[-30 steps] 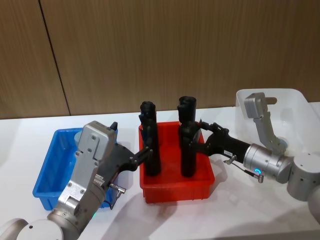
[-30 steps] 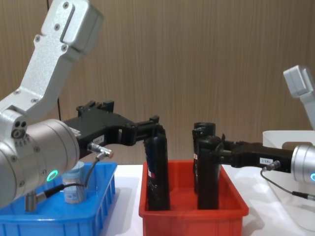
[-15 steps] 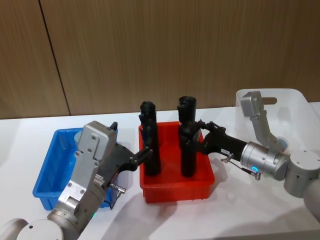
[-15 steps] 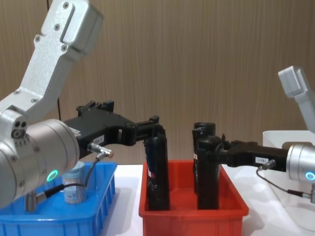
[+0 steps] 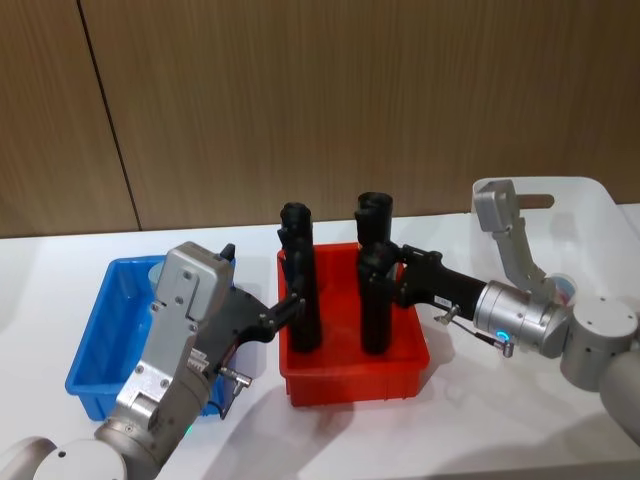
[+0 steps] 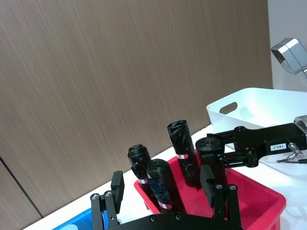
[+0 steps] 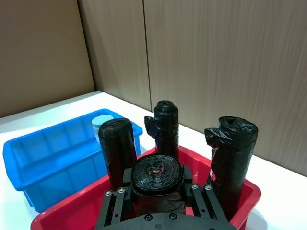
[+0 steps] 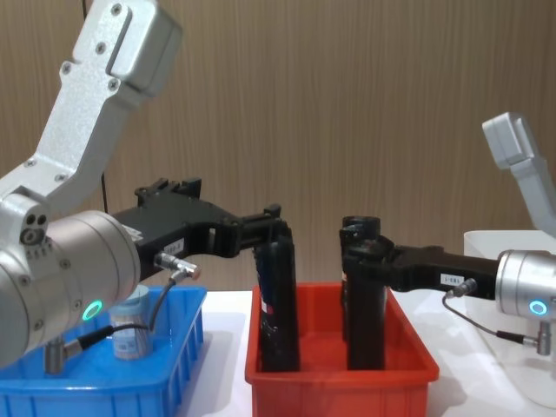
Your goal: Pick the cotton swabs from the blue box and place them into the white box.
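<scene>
A wood-panelled wall (image 5: 300, 100) stands behind a white table (image 5: 40, 270) holding three bins in a row. Farthest left, just beside the left gripper's arm, sits the blue box (image 5: 95, 345), with one of the cotton swabs (image 8: 130, 323) upright in its far corner. The left gripper (image 5: 292, 302) reaches toward the red bin (image 5: 350, 378), its fingers spread short of a tall black cylinder (image 5: 302, 300) without clamping it. Just beyond that gripper to the right, the right gripper (image 5: 385, 277) comes in from the opposite side, its jaws closing around a second black cylinder (image 5: 376, 315) standing in the same bin. Behind the right arm's wrist stands the white box (image 5: 590, 215).
</scene>
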Robot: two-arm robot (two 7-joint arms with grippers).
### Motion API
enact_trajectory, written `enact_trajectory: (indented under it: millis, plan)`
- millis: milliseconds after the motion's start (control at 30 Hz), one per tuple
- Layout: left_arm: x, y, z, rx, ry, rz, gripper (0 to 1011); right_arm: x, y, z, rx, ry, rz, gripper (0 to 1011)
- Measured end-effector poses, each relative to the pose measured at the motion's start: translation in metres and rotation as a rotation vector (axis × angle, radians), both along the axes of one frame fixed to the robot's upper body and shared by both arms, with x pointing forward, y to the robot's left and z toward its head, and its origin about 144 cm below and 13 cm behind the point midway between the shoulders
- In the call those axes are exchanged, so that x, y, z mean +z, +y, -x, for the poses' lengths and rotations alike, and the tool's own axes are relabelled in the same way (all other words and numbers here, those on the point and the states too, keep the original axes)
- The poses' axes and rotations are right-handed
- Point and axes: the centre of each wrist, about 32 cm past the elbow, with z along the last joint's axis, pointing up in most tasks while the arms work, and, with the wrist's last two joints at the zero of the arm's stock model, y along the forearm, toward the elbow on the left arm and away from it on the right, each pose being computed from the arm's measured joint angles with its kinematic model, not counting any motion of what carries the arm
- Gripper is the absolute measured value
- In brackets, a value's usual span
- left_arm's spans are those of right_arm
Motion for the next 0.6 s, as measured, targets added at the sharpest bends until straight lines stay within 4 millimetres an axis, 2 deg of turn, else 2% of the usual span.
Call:
enact_trajectory:
  millis: [233, 600]
  plan:
    - [0.000, 0.000, 0.000, 0.000, 0.000, 0.000, 1004, 0.001, 0.001, -0.001, 0.008, -0.008, -0.002, 553]
    - [0.000, 0.000, 0.000, 0.000, 0.000, 0.000, 1004, 0.015, 0.001, 0.000, 0.014, -0.051, -0.020, 545]
